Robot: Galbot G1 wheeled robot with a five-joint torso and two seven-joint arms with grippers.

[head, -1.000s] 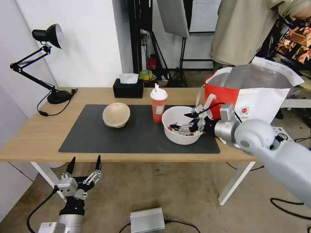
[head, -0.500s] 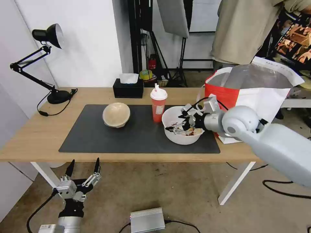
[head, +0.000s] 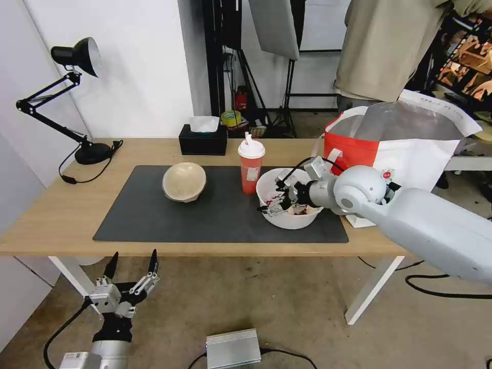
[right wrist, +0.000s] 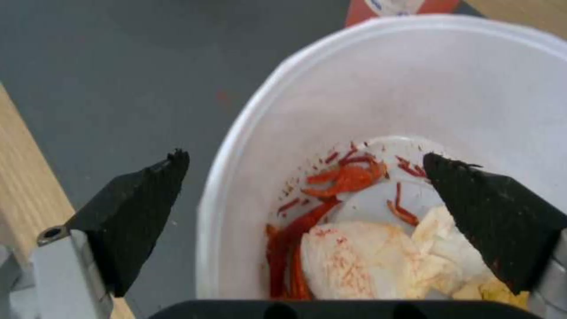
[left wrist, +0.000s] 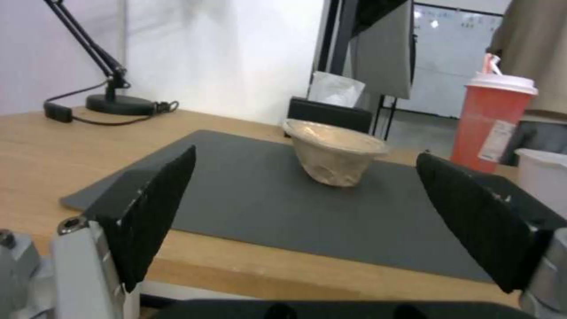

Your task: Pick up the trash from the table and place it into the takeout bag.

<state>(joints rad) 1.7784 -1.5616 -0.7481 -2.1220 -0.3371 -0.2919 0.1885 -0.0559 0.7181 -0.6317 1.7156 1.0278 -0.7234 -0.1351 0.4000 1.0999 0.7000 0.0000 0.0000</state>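
Right claw [head: 271, 202] spread wide astride near rim of white bowl [head: 287, 218], gripping nothing; red scraps [right wrist: 331, 195], crumpled napkin inside.

head view: high, facing forward and down across the table [head: 61, 215]
left wrist view: low, level with the table edge
right wrist view: close above the white bowl [right wrist: 413, 88]
shared: dark mat [left wrist: 266, 208]

The red cup [head: 250, 163] is standing just beside the white bowl [head: 287, 205] at its ten o'clock, crowding that side. The takeout bag [head: 405, 148] is blocking its three o'clock. The mat [head: 154, 215] toward nine o'clock is lying open.
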